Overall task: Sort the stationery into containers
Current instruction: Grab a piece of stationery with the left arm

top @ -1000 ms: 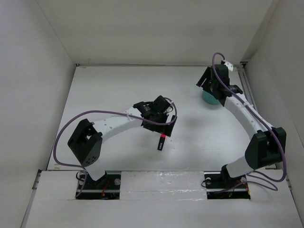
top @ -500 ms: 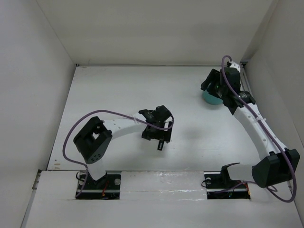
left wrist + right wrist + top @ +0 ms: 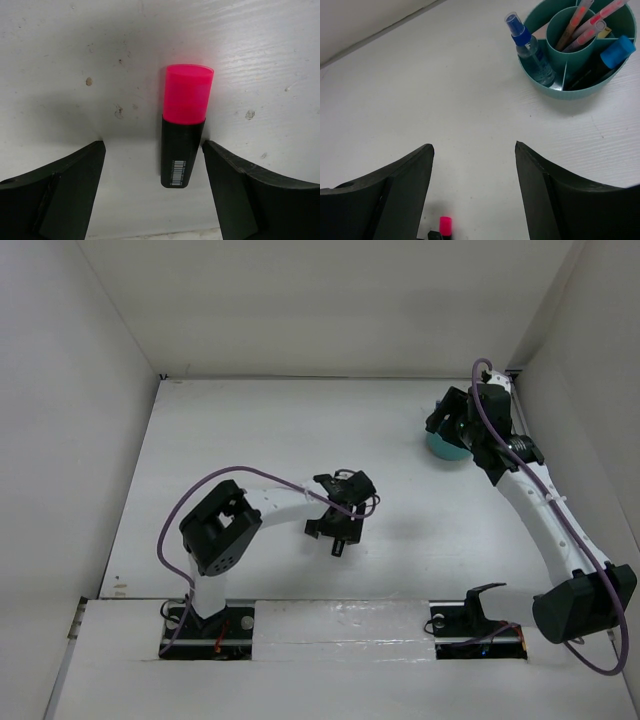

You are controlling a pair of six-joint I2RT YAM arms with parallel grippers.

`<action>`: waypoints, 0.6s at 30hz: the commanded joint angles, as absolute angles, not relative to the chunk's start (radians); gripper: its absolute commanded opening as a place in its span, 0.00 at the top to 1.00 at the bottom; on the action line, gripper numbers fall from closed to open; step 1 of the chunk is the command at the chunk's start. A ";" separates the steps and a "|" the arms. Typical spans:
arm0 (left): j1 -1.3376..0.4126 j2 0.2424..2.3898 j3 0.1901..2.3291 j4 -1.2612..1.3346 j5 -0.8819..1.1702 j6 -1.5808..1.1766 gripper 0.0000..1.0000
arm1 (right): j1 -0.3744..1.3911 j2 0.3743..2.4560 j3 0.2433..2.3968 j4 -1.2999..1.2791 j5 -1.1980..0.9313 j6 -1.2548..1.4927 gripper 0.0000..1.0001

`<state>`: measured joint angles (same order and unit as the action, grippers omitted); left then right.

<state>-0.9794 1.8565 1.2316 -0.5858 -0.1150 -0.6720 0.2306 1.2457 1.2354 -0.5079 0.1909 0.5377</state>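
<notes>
A black highlighter with a pink cap (image 3: pixel 183 120) lies flat on the white table. My left gripper (image 3: pixel 152 146) is open and low over it, one finger on each side of its black rear end, not touching. In the top view the highlighter (image 3: pixel 338 547) sticks out below the left gripper (image 3: pixel 338 530). The teal cup (image 3: pixel 570 93) holds pink pens (image 3: pixel 587 25), a blue-capped highlighter (image 3: pixel 615 52) and a clear blue-capped tube (image 3: pixel 532 50). My right gripper (image 3: pixel 472 146) is open and empty, raised beside the cup (image 3: pixel 438 448). The tan block shows inside the cup.
White walls enclose the table on the left, back and right. The right arm stretches along the right wall (image 3: pixel 590 440). The left arm's elbow (image 3: pixel 220 530) sits near the front left. The pink-capped highlighter also shows in the right wrist view (image 3: pixel 445 225).
My left gripper has come down and nearer over the highlighter, its elbow folding in. The right arm has stretched out along the right wall, with its gripper staying by the cup.
</notes>
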 commanded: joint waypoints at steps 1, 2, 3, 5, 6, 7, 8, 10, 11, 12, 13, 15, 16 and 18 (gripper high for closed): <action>-0.976 1.887 1.253 -0.660 -0.144 -0.684 0.24 | 0.229 1.224 1.284 -0.489 0.196 0.525 0.28; -0.988 1.887 1.253 -0.670 -0.144 -0.684 0.24 | 0.229 1.224 1.284 -0.489 0.196 0.525 0.28; -1.002 1.887 1.244 -0.670 -0.144 -0.684 0.24 | 0.229 1.224 1.284 -0.489 0.196 0.525 0.28; -1.012 1.887 1.244 -0.679 -0.155 -0.695 0.24 | 0.229 1.215 1.284 -0.489 0.196 0.525 0.28; -1.012 1.887 1.244 -0.680 -0.155 -0.695 0.24 | 0.229 1.215 1.275 -0.489 0.196 0.525 0.28; -1.012 1.878 1.235 -0.680 -0.155 -0.706 0.24 | 0.229 1.215 1.275 -0.489 0.187 0.525 0.28; -1.012 1.878 1.235 -0.680 -0.155 -0.706 0.24 | 0.229 1.215 1.275 -0.489 0.187 0.525 0.28; -1.012 1.878 1.226 -0.680 -0.155 -0.715 0.28 | 0.229 1.215 1.275 -0.489 0.176 0.525 0.28; -1.022 1.868 1.226 -0.680 -0.155 -0.715 0.32 | 0.229 1.215 1.275 -0.489 0.176 0.525 0.28; -1.032 1.868 1.226 -0.680 -0.155 -0.715 0.33 | 0.229 1.215 1.275 -0.480 0.176 0.534 0.28; -1.032 1.868 1.226 -0.680 -0.155 -0.715 0.33 | 0.229 1.215 1.275 -0.480 0.176 0.534 0.28; -1.042 1.868 1.226 -0.680 -0.155 -0.715 0.36 | 0.229 1.206 1.275 -0.480 0.176 0.534 0.28; -1.042 1.868 1.217 -0.680 -0.144 -0.715 0.39 | 0.229 1.206 1.275 -0.480 0.167 0.534 0.28; -1.042 1.868 1.207 -0.680 -0.133 -0.715 0.51 | 0.229 1.206 1.266 -0.480 0.167 0.543 0.28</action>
